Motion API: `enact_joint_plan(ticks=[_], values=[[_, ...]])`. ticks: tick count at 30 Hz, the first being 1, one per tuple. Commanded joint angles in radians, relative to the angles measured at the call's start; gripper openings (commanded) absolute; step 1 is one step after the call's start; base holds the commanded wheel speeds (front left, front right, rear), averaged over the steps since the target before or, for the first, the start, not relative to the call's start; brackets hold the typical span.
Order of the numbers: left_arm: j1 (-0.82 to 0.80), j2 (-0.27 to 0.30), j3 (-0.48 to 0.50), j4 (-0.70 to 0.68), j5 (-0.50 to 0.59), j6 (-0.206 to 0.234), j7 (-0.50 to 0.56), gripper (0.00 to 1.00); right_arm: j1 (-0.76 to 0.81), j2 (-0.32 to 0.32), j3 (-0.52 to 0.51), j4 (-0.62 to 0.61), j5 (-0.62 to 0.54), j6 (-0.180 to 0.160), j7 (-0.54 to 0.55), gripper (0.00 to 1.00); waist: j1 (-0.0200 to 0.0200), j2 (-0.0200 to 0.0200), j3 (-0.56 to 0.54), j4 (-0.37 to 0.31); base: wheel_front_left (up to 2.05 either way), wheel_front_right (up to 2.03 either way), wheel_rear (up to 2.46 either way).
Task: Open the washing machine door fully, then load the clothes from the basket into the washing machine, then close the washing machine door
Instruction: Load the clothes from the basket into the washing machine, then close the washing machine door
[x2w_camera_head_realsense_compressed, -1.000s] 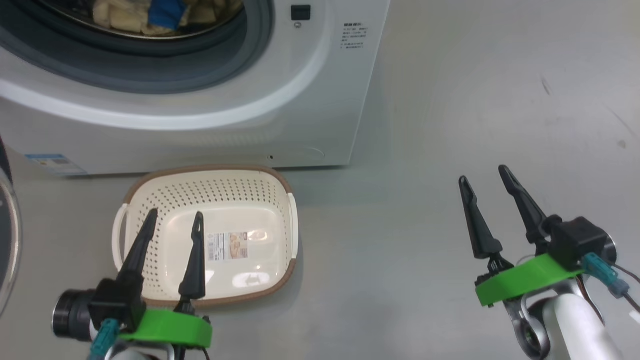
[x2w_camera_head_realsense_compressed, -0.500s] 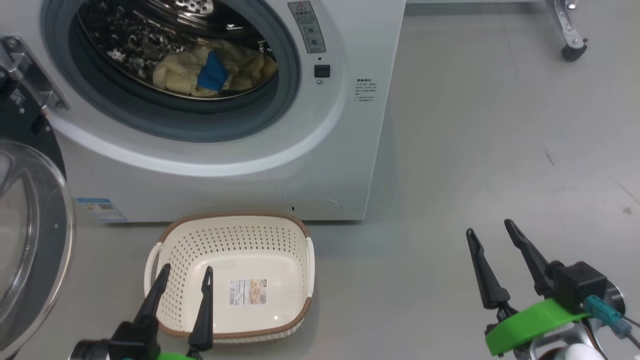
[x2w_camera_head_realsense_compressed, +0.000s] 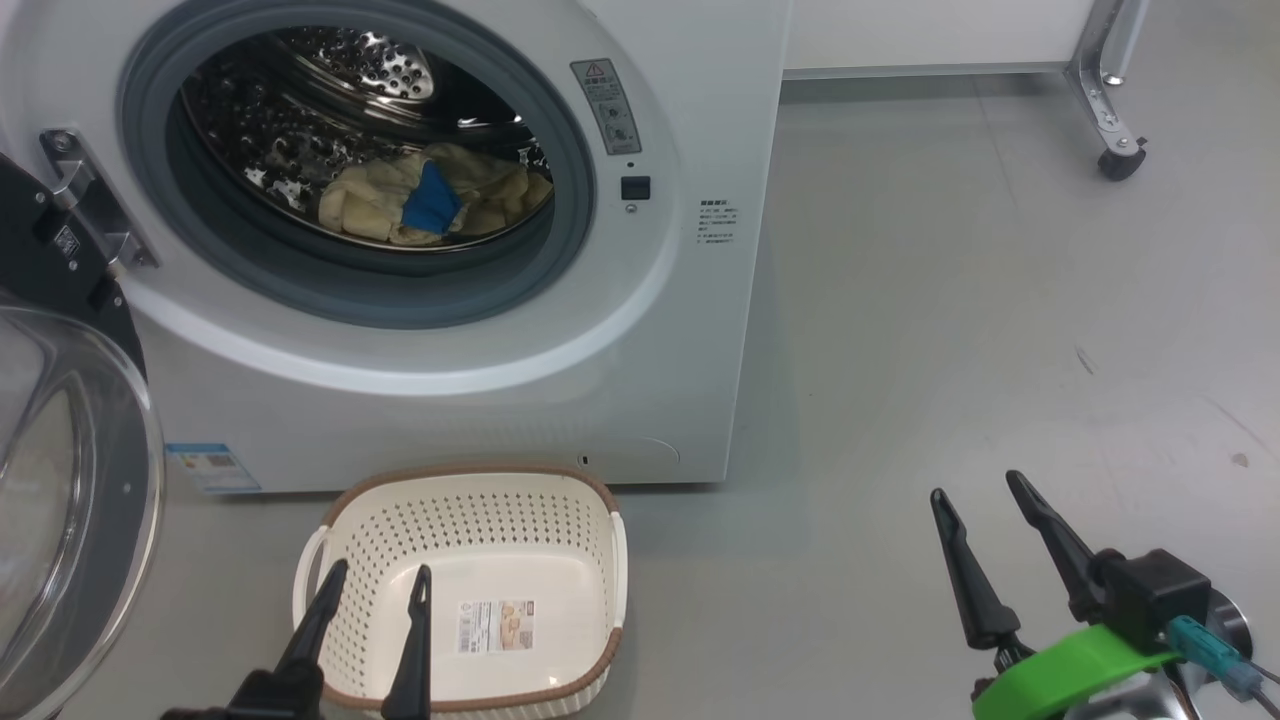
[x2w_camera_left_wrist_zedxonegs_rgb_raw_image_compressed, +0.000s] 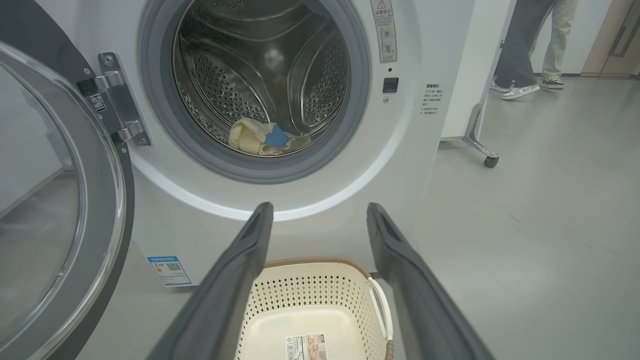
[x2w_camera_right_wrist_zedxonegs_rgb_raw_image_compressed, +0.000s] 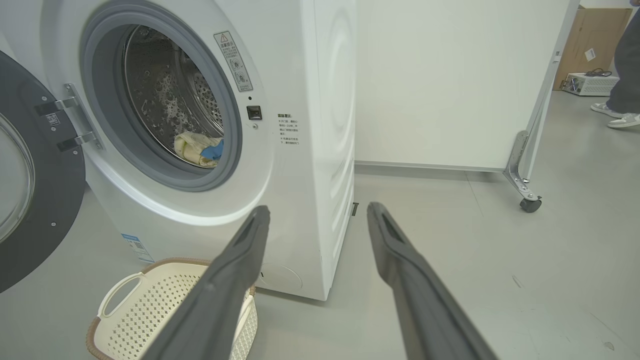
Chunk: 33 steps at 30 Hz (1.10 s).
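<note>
Head view: the washing machine (x2w_camera_head_realsense_compressed: 660, 330) is standing at the far left, its door (x2w_camera_head_realsense_compressed: 70, 480) hanging wide open on the hinge at the left edge, with the black rim and glass bowl reaching out toward the near side. The clothes (x2w_camera_head_realsense_compressed: 430, 195) are lying in a small heap at the bottom of the steel drum (x2w_camera_head_realsense_compressed: 330, 90), behind the grey gasket (x2w_camera_head_realsense_compressed: 350, 290). The basket (x2w_camera_head_realsense_compressed: 450, 525) is sitting on the floor (x2w_camera_head_realsense_compressed: 900, 300) just in front of the machine's lower edge, its label showing on the bare bottom. To the right of the machine, grey floor is stretching wide as far as a white panel (x2w_camera_right_wrist_zedxonegs_rgb_raw_image_compressed: 440, 80) on a castored leg (x2w_camera_head_realsense_compressed: 1115, 160).

The left gripper (x2w_camera_head_realsense_compressed: 380, 568) is holding its jaws spread wide and gripping nothing. Its fingertips are pointing over the basket's near side and appear to be hovering above it rather than touching. The right gripper (x2w_camera_head_realsense_compressed: 976, 485) is likewise spreading its jaws wide with nothing between them, over the floor at the near right, well apart from basket and machine.
</note>
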Motion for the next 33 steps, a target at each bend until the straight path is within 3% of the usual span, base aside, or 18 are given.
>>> enact_joint_plan(ticks=[1,23,33], values=[[-0.031,0.014,0.033,-0.024,-0.009,0.208,-0.011,1.00,-0.024,-0.006,0.015,-0.040,0.003,-0.003,0.002,1.00,0.0001,0.0000,0.000,0.000,0.00,0.00,0.00],[-0.047,0.015,0.023,-0.019,-0.006,0.215,-0.008,1.00,-0.018,-0.006,0.015,-0.041,0.011,-0.003,0.004,1.00,0.0001,0.0000,-0.006,-0.002,-0.03,0.03,0.00],[-0.049,0.018,0.019,-0.018,-0.005,0.222,-0.006,1.00,-0.018,-0.006,0.010,-0.035,0.012,-0.003,0.000,1.00,0.0001,0.0000,-0.009,0.004,-1.09,1.09,0.00]])
